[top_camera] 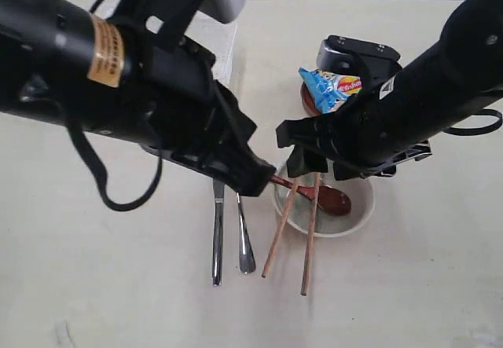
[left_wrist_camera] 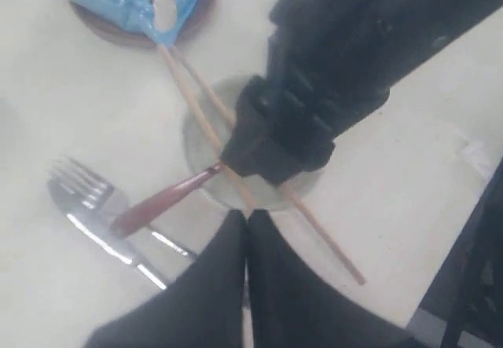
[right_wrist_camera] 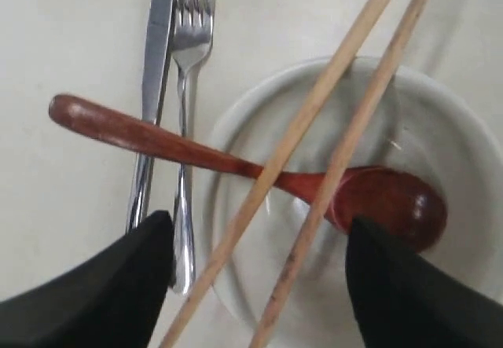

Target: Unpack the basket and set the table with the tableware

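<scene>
A pale bowl [top_camera: 357,216] sits on the table [top_camera: 424,285] with a red-brown spoon [top_camera: 334,200] in it, handle over the rim. Two wooden chopsticks [top_camera: 309,246] lean across the bowl onto the table. A steel knife [top_camera: 218,238] and fork [top_camera: 245,246] lie beside them. My right gripper [right_wrist_camera: 259,222] hangs open over the bowl [right_wrist_camera: 464,159], its fingers on either side of both chopsticks [right_wrist_camera: 314,112]. My left gripper [left_wrist_camera: 246,218] is shut with nothing seen between its fingers, above the bowl's edge near the spoon handle [left_wrist_camera: 157,203]. The steel cup is out of view.
A blue crisp bag [top_camera: 330,89] lies on the round brown plate [top_camera: 308,104] behind the bowl. The white basket [top_camera: 222,49] is mostly hidden behind my left arm. Both arms crowd the space above the bowl.
</scene>
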Robot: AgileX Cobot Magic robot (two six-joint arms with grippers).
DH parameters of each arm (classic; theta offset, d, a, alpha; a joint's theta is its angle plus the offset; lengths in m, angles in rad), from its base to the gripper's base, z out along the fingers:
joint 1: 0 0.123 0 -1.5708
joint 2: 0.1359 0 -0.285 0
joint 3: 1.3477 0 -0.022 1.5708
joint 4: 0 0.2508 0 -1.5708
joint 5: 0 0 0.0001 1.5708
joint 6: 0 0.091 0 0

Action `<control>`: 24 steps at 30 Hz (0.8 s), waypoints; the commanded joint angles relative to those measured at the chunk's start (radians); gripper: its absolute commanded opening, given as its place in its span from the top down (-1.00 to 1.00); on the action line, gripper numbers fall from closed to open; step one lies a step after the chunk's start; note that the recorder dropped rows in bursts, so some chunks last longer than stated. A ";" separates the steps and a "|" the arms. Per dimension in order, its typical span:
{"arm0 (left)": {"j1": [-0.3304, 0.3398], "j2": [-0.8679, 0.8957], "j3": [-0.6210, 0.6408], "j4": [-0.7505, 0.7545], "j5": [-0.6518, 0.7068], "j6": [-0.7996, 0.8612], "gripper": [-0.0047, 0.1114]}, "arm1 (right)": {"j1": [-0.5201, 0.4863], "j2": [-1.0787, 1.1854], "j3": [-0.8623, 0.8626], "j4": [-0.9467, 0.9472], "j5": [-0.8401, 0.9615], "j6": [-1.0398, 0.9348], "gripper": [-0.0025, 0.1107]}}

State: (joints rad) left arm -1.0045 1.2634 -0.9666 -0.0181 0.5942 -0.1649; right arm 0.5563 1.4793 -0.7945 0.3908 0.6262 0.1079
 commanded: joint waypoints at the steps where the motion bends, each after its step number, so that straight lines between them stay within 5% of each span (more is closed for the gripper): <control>1: -0.006 -0.079 0.007 0.130 0.119 -0.086 0.92 | 0.007 0.046 -0.006 -0.081 -0.049 0.137 -0.10; 24: -0.006 -0.205 0.052 0.271 0.200 -0.153 0.92 | 0.007 0.167 -0.006 -0.064 -0.104 0.165 -0.10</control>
State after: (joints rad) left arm -1.0045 1.0672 -0.9212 0.2436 0.7911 -0.3065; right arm 0.5608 1.6310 -0.7951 0.3233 0.5262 0.2720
